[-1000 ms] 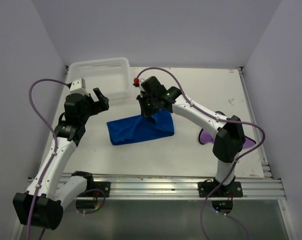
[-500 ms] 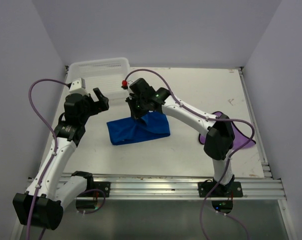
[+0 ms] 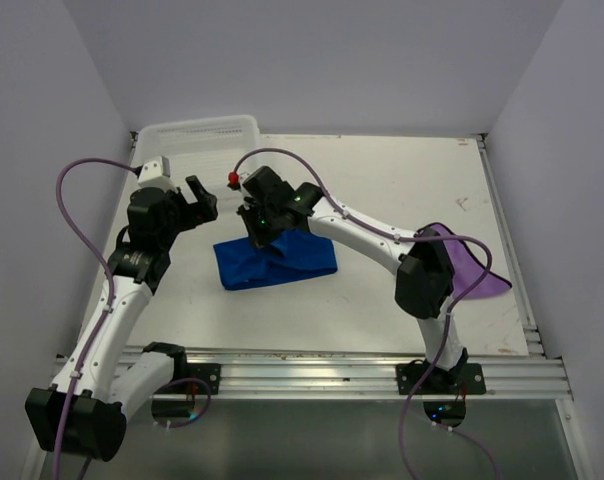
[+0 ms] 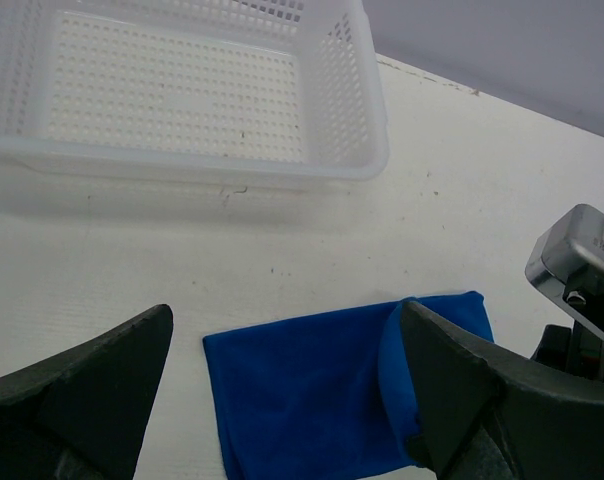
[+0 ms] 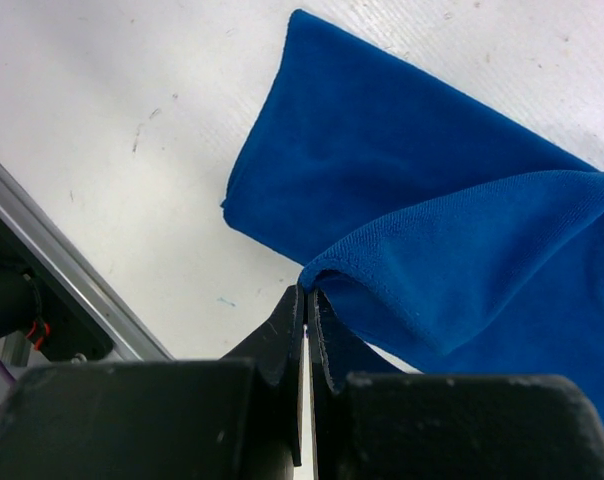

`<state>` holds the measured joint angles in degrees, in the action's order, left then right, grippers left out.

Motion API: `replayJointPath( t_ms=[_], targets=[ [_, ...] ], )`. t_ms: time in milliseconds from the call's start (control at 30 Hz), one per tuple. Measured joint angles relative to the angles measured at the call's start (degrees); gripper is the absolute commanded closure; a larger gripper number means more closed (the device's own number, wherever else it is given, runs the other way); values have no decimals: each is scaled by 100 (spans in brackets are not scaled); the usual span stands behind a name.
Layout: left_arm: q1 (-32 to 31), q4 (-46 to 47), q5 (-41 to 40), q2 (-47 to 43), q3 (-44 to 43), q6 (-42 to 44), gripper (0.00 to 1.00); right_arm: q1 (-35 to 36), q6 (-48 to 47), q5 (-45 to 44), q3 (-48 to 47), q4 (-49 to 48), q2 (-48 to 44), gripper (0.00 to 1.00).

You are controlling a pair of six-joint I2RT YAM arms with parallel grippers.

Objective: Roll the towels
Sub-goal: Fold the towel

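Note:
The royal blue towel [image 3: 282, 262] lies mid-table, its right end lifted and folded back over the rest. My right gripper [image 3: 260, 236] is shut on that lifted edge and holds it just above the towel's middle. The right wrist view shows the closed fingertips [image 5: 307, 292] pinching the curled blue edge [image 5: 462, 250]. My left gripper [image 3: 204, 198] is open and empty, hovering left of the towel. In the left wrist view, the towel [image 4: 302, 385] lies between and below the wide-apart fingers [image 4: 92, 400]. The light purple towel [image 3: 479, 270] lies at the right, partly hidden by the right arm.
A white mesh basket [image 3: 244, 130] stands at the back left, just beyond my left gripper; its wall shows in the left wrist view [image 4: 347, 110]. A metal rail [image 3: 302, 365] runs along the near table edge. The right arm stretches across the table's middle.
My right gripper has moved left with the blue towel's right end, folding it further over the rest. The left arm has not moved.

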<state>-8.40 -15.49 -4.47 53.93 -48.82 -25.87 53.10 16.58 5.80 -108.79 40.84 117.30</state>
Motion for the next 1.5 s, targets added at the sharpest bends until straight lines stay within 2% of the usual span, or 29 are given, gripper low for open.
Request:
replayJointPath(
  t_ms=[600, 1000, 1267, 1333, 1500],
  targets=[
    [0, 0, -42, -94, 0, 0, 0, 197, 409, 306, 20, -538, 343, 100],
    [0, -4, -39, -114, 83, 0, 0, 282, 750, 603, 20, -935, 1073, 100],
    [0, -2, -39, -125, 83, 0, 0, 356, 839, 726, 22, -1058, 1185, 100],
    [0, -2, -39, -127, 83, 0, 0, 372, 855, 726, 22, -1069, 1198, 96],
    [0, -4, -85, -190, 83, -2, 0, 439, 968, 776, 28, -1202, 1287, 76]
  ],
)
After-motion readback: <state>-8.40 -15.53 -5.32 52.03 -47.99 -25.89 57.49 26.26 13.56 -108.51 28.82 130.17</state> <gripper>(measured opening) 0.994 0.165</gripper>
